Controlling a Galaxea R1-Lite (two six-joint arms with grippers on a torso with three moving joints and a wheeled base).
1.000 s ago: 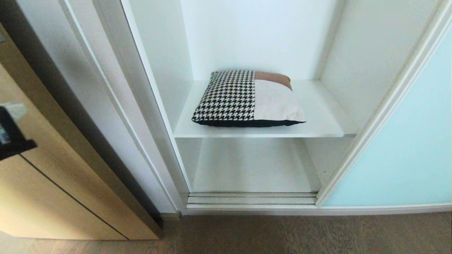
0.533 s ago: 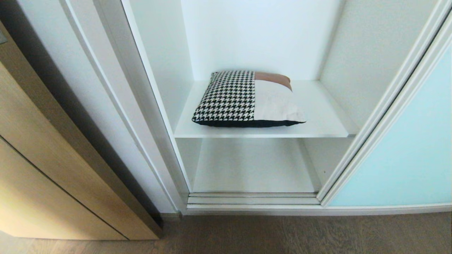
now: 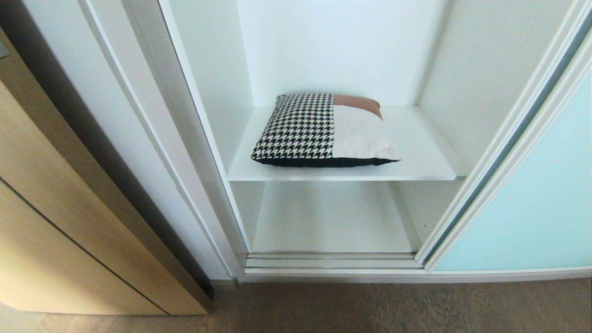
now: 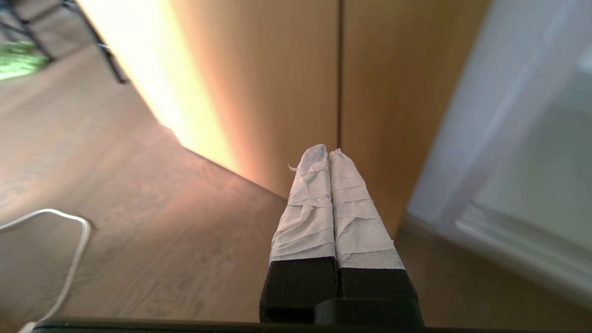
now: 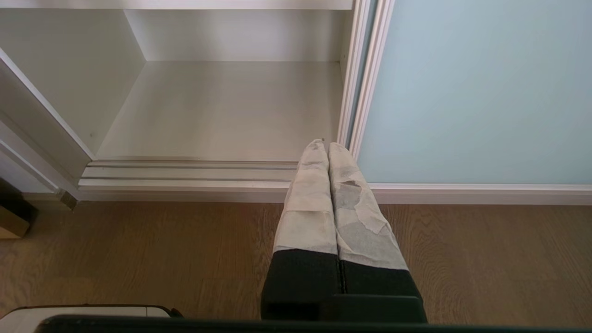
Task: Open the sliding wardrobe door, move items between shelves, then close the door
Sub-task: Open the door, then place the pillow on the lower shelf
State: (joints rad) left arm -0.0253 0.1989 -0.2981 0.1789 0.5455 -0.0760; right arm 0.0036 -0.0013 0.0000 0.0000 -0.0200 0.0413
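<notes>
Head view: sliding wardrobe door [image 3: 532, 203] stands at the right, compartment open; cushion [image 3: 323, 129] lies flat on the upper shelf [image 3: 425, 157] (lower shelf [image 3: 330, 217] bare); light wood cabinet [image 3: 60, 222] at the left. Left wrist view: left tool [image 4: 329, 155] closed, empty, above the floor [image 4: 138, 222] facing the cabinet. Right wrist view: right tool [image 5: 326, 147] closed, empty, near the door's edge.

Left tool [image 4: 329, 152] pressed closed, right tool [image 5: 323, 144] likewise (both empty), angled downward
</notes>
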